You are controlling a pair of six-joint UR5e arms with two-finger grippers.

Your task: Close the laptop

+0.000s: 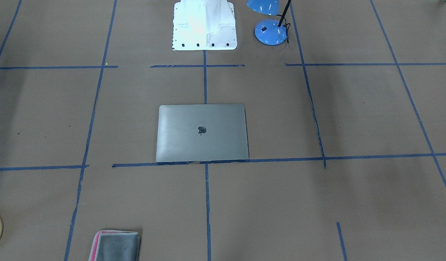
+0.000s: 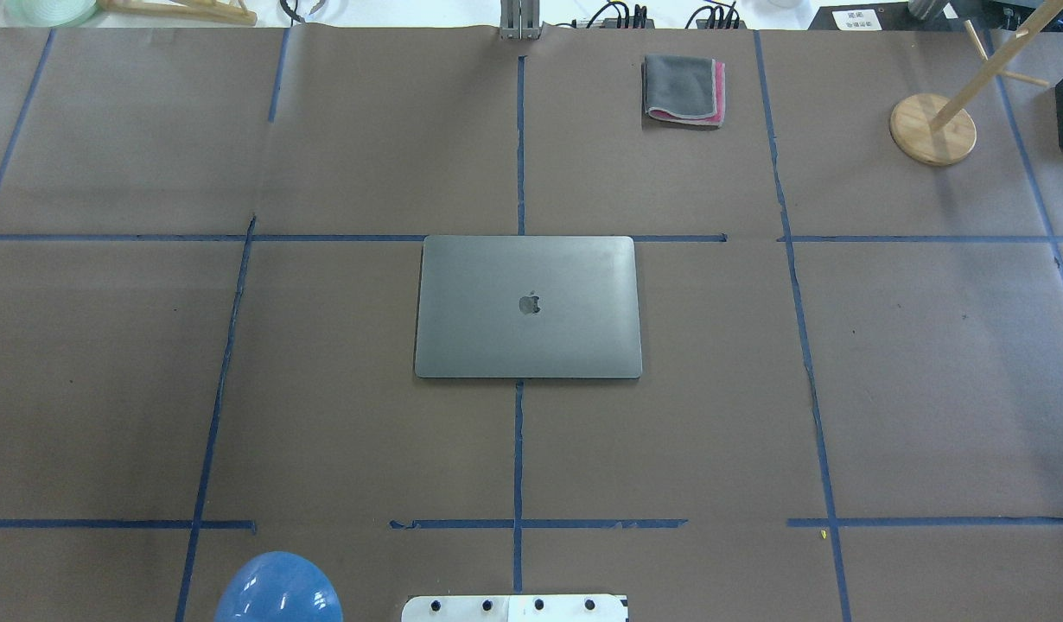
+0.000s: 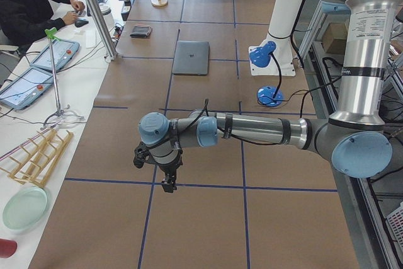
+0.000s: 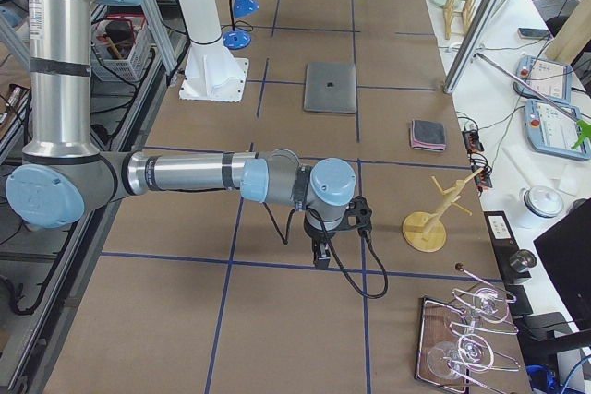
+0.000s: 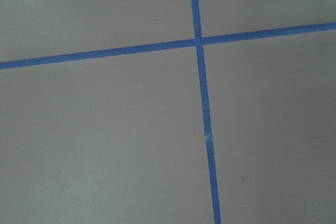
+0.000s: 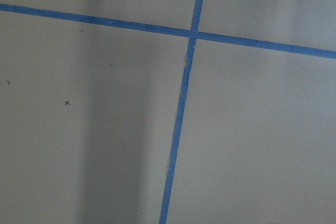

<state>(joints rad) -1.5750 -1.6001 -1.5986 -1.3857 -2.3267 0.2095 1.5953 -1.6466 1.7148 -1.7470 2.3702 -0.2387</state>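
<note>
The space-grey laptop (image 2: 528, 307) lies flat in the middle of the table with its lid shut and the apple logo facing up; it also shows in the front view (image 1: 202, 132), the left side view (image 3: 191, 57) and the right side view (image 4: 331, 87). My left gripper (image 3: 168, 184) hangs over the brown table far from the laptop, seen only in the left side view. My right gripper (image 4: 319, 253) hangs likewise, seen only in the right side view. I cannot tell whether either is open or shut. Both wrist views show only table and blue tape.
A folded grey-and-pink cloth (image 2: 683, 91) lies at the far side. A blue desk lamp (image 1: 271, 32) stands by the white robot base (image 1: 204, 25). A wooden stand (image 2: 932, 128) is at the far right. An operator (image 3: 31, 5) sits beside the table.
</note>
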